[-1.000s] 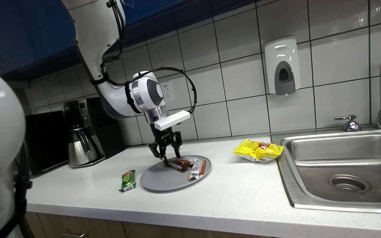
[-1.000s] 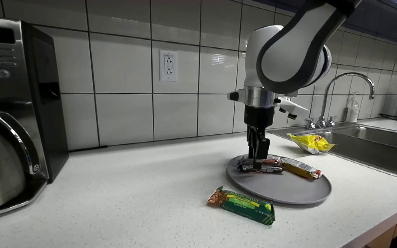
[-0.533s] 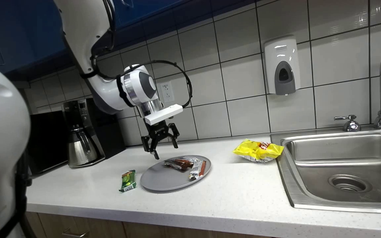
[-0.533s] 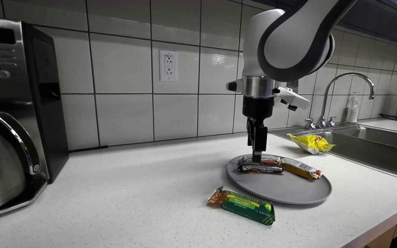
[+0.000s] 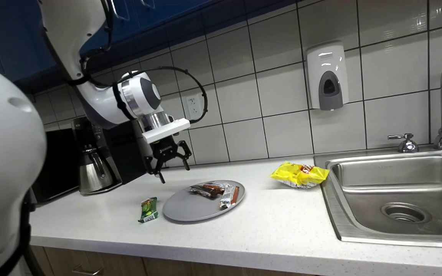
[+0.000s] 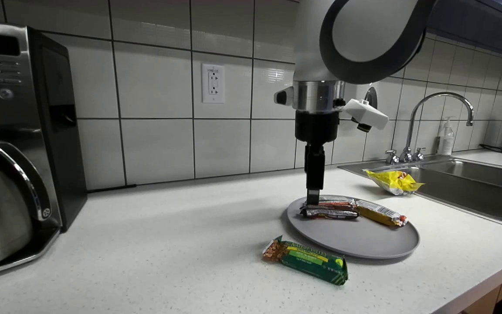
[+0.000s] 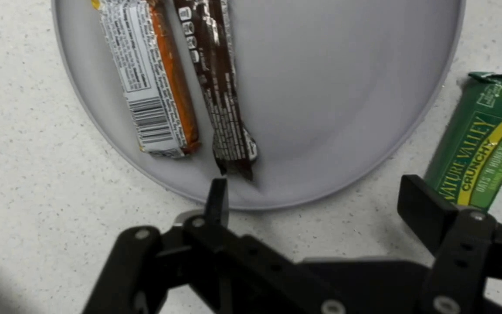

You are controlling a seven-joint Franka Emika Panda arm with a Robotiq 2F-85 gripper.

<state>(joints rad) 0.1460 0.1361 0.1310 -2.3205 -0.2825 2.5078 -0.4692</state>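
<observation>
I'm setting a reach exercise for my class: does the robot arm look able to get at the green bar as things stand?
Probably yes: the green bar lies on the counter beside the gray plate, apart from it, with nothing on top. The end effector hangs open and empty above the counter.

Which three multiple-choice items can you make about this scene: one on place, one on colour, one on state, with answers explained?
1. Where is the green bar?
A) in the sink
B) on the counter, beside the plate
C) in the coffee pot

2. What colour is the plate?
A) grey
B) red
C) yellow

3. How is the gripper?
A) shut on the green bar
B) shut, empty
C) open, empty

1B: both exterior views show it outside the plate's rim.
2A: it looks grey in every view.
3C: the wrist view shows its fingers apart, holding nothing.
</observation>
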